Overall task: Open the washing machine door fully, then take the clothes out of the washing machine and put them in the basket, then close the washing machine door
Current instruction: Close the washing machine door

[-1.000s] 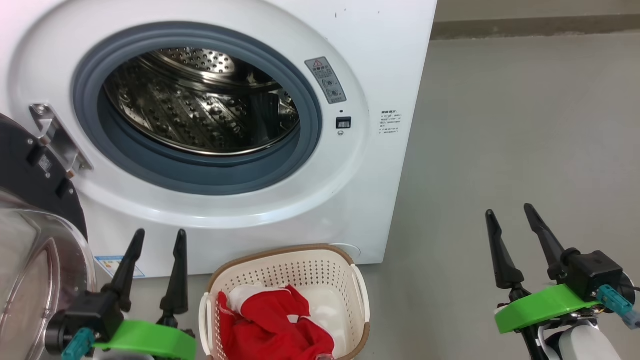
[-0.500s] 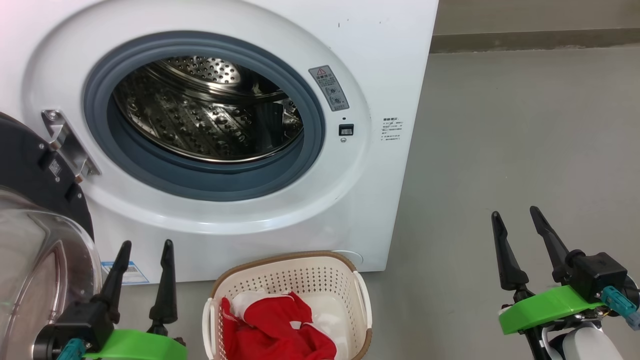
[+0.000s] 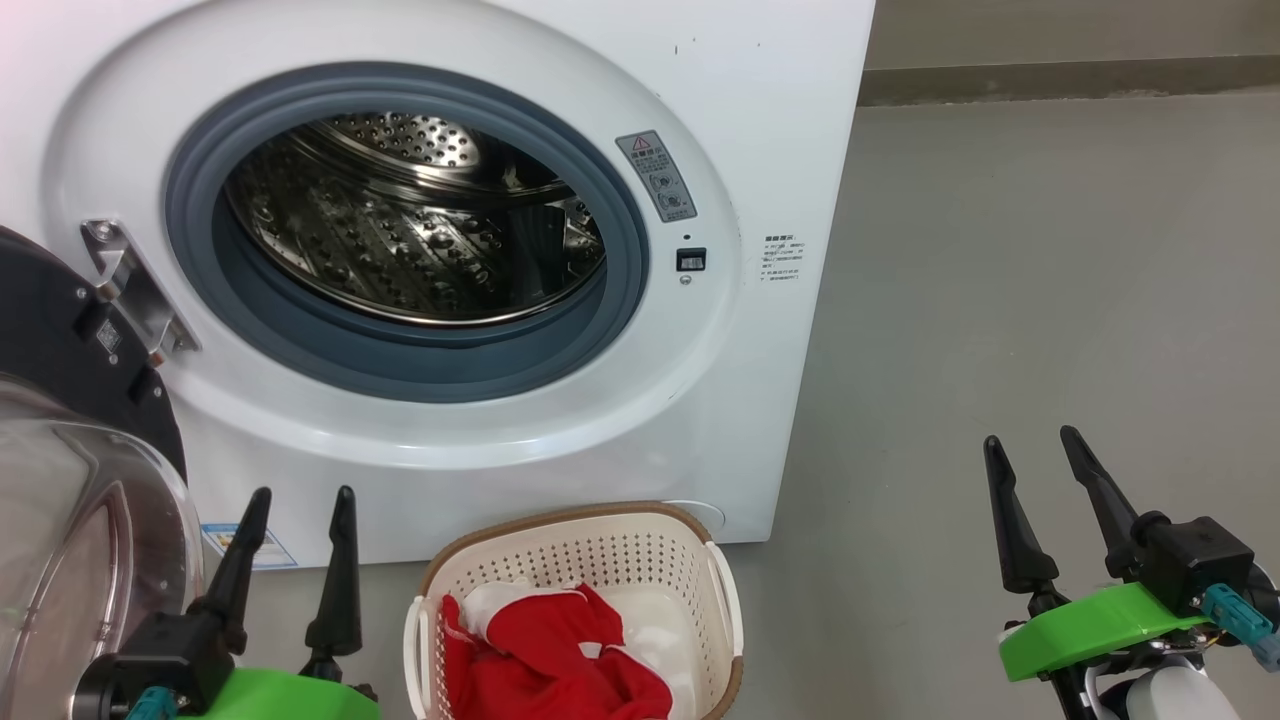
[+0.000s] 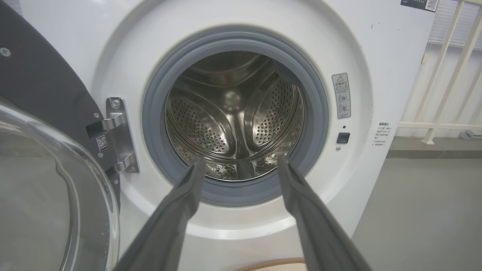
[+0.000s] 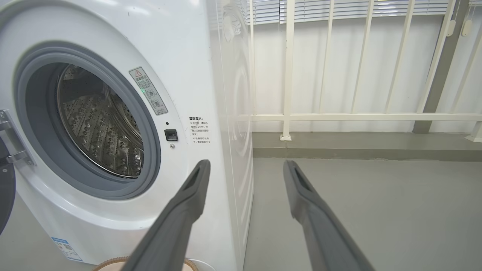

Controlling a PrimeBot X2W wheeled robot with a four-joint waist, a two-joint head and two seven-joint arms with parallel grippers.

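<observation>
Washing machine door (image 3: 70, 470) is seen swung wide open at the left of the washing machine (image 3: 760, 130), hung on its metal hinge (image 3: 135, 290). Its black rim and bulging glass bowl are turned out toward the head camera. Drum (image 3: 400, 230) is exposed inside the grey gasket (image 3: 400, 365) (left wrist view looks straight in: bare perforated steel).

Basket (image 3: 580, 545) is set on the floor (image 3: 1000, 250), just in front of the machine's bottom front edge. Clothes (image 3: 540, 650) are lying inside it, red with white parts, bunched toward its left wall.

Left gripper (image 3: 303, 492) is held above the floor between door and basket, fingers spread apart, nothing clamped, nothing touched. Right gripper (image 3: 1029, 436) is held well to the right of the machine over bare floor, fingers likewise parted, nothing gripped. White railing (image 5: 339, 75) is seen beyond the machine's side in the right wrist view.
</observation>
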